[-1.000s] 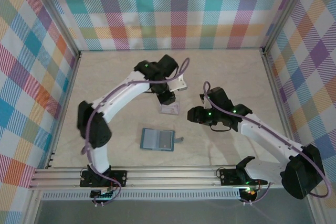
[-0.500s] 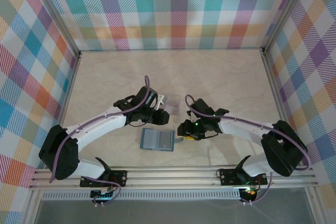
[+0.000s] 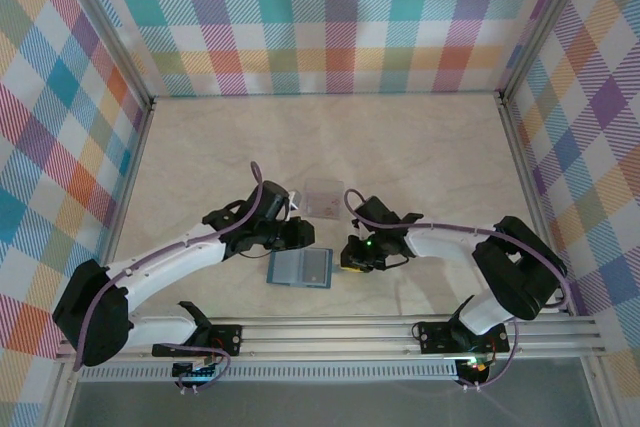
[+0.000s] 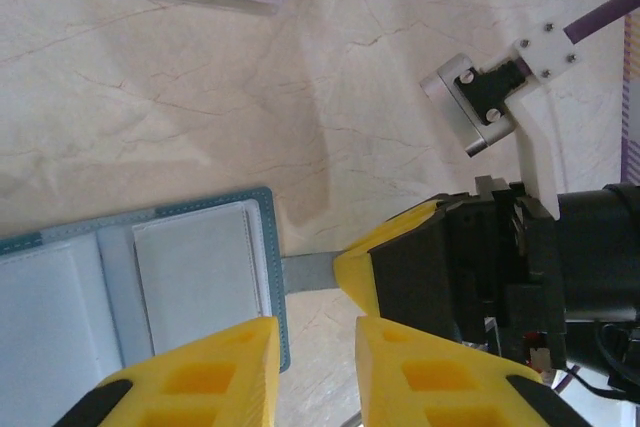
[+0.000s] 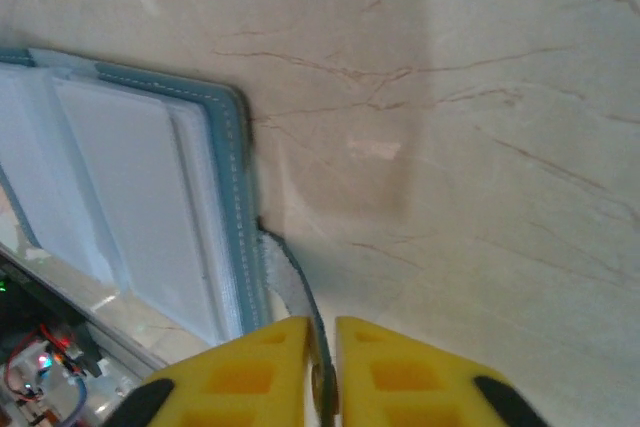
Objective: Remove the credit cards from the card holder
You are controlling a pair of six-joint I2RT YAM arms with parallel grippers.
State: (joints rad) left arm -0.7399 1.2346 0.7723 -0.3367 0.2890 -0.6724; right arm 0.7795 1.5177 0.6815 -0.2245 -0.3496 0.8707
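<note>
Counts first: one teal card holder lies open and flat on the pale marbled table, near the front edge between the two arms. One clear plastic case lies on the table beyond it, apart from the holder. Two pale pockets show on the holder's inside; how many cards sit in them cannot be told. From the top view the right gripper is low at the holder's right side and the left one is higher up, their fingers too small to read. The right wrist view adds the grip: the right gripper has its yellow fingers pressed together on the holder's clasp tab, which sticks out from the stitched edge. The left wrist view adds the left gripper, its fingers a narrow gap apart with nothing between them. It hovers over the holder's right edge, just beside the right gripper's finger, and the clear plastic case lies at the top of that frame.
</note>
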